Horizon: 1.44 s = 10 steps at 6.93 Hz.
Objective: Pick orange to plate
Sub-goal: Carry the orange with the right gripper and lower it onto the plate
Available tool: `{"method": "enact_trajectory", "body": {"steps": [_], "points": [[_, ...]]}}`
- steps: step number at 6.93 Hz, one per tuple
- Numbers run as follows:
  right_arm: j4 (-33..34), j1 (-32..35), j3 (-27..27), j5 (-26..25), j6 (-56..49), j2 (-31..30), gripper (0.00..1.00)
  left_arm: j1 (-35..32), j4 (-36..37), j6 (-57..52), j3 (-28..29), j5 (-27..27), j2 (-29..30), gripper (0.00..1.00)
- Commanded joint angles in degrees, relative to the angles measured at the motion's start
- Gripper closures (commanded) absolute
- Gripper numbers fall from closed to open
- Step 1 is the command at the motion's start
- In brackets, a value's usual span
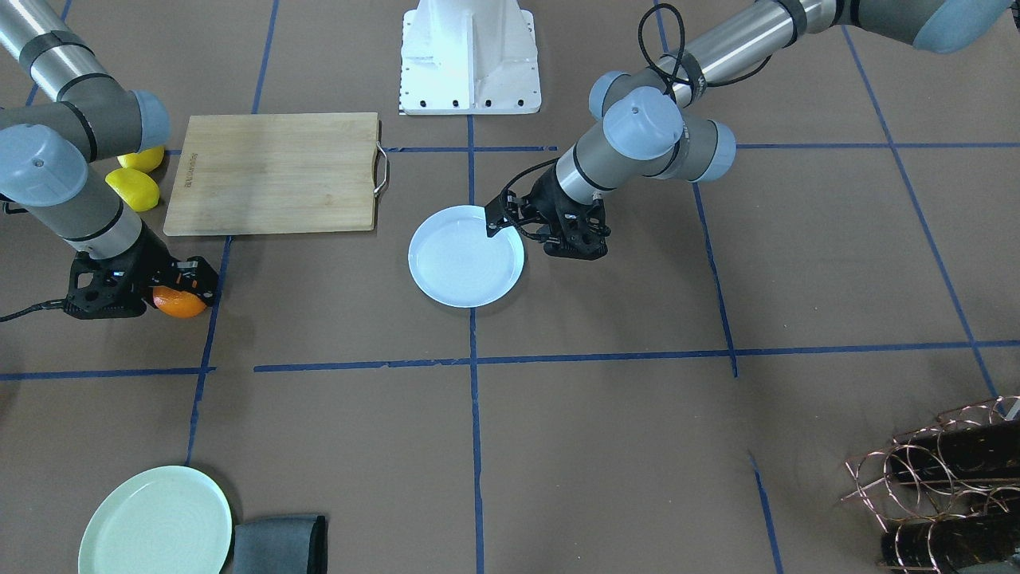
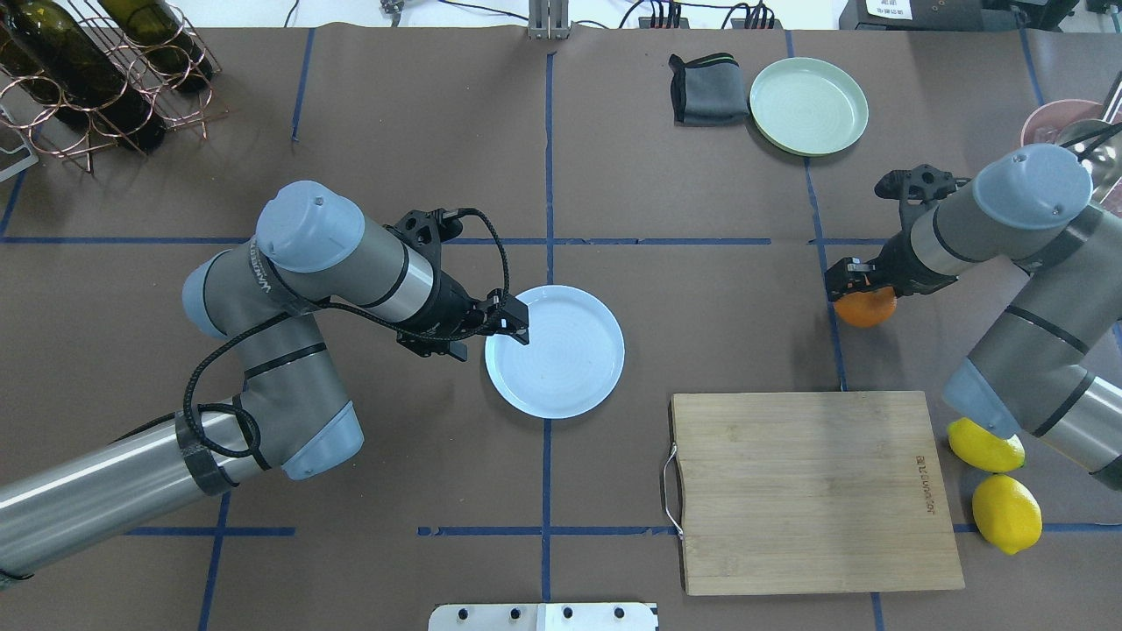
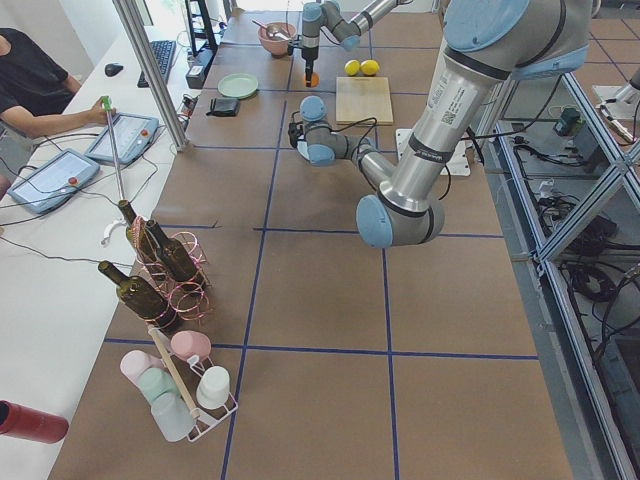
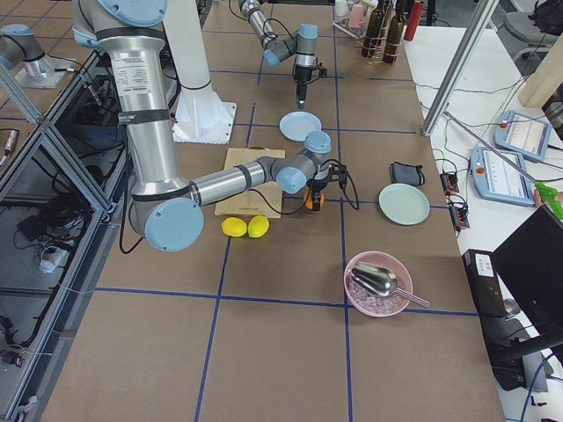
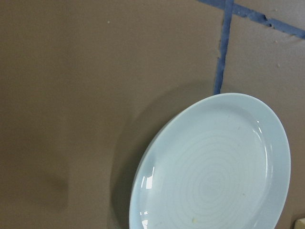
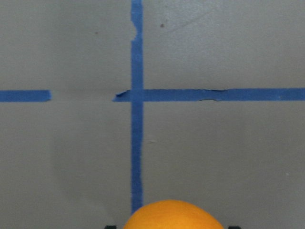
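At the left of the front view, the right hand [image 1: 177, 287] straddles the orange [image 1: 182, 305], and its fingers grip it. It should keep squeezing across the middle, lift straight up, then carry the fruit rightward to the central plate [image 1: 462, 275].

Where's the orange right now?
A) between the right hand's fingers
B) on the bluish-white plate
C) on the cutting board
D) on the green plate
A: the orange sits between the fingertips of the right hand, well away from the bare plate.
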<state>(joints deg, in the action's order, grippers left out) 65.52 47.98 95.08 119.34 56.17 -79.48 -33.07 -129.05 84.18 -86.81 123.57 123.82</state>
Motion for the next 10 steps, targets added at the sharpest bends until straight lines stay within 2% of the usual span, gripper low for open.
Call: {"method": "enact_trajectory", "body": {"steps": [1, 2, 4, 5, 6, 8, 9, 10], "points": [[4.0, -1.0, 1.9, 0.3, 8.6, 8.7, 1.0, -0.9, 0.0, 0.3, -8.8, 0.0, -4.3, 0.05], [5.5, -4.8, 1.6, -0.8, 16.3, 14.2, 1.0, -1.4, 0.0, 0.3, -12.3, 0.1, -6.4, 0.05], [5.5, -14.3, 0.0, -9.5, 25.8, 21.8, 1.0, -3.3, -0.1, 0.3, -17.8, 0.2, -10.4, 0.05], [5.0, -18.0, -2.9, -13.6, 29.8, 25.2, 1.0, -3.3, -0.1, 0.4, -18.0, 0.1, -10.8, 0.05], [5.0, -20.1, -3.9, -16.0, 30.2, 26.7, 1.0, -3.3, -0.1, 0.5, -18.0, 0.1, -10.9, 0.03], [4.9, -23.1, -5.3, -17.8, 30.1, 26.9, 1.0, -3.3, -0.1, 0.8, -17.8, 0.1, -10.9, 0.02], [5.1, -23.3, -5.8, -20.0, 30.3, 27.6, 1.0, -3.3, -0.1, 0.8, -17.4, 0.0, -11.0, 0.02], [5.1, -23.3, -6.0, -20.1, 30.1, 27.7, 1.0, -3.3, -0.1, 0.8, -17.3, 0.0, -10.9, 0.02]]}}
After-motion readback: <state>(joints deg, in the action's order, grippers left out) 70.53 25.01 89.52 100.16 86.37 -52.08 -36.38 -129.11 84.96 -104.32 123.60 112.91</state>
